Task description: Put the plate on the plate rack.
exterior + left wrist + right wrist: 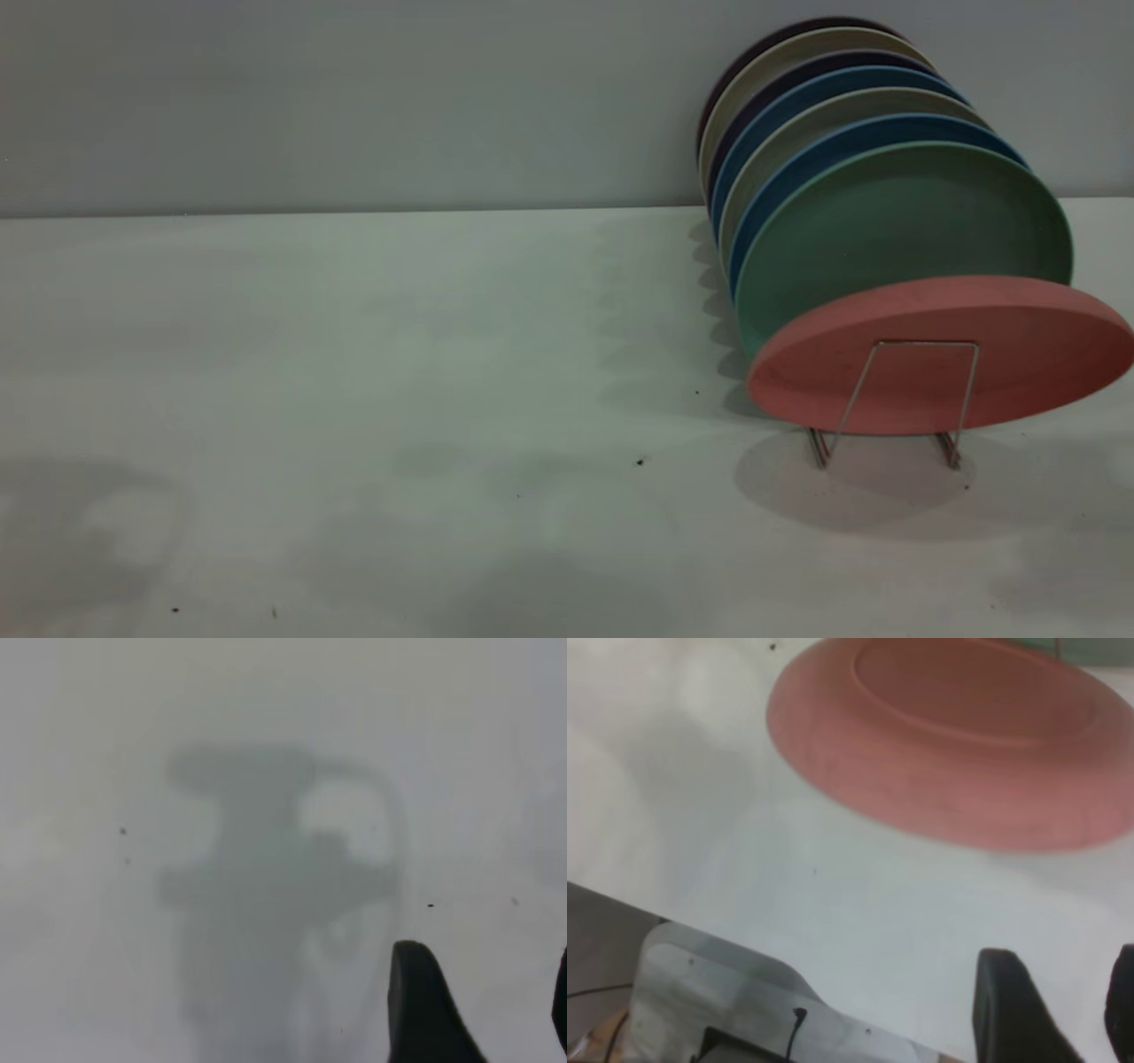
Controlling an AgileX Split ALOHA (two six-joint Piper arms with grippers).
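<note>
Pale grey worktop (354, 354) meets a plain grey wall. At its right, the plate rack (895, 399) holds the plate (939, 354) tilted frontmost, before green and blue plates (886, 177). Left gripper (478, 1005) and right gripper (1054, 1010) hang above the worktop, fingers apart, holding nothing.

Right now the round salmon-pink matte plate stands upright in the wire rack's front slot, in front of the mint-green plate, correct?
Not upright. The exterior view shows the round salmon-pink matte plate lying tilted, nearly flat, behind the thin silver wire rack's front loop, in front of the mint-green plate.
</note>
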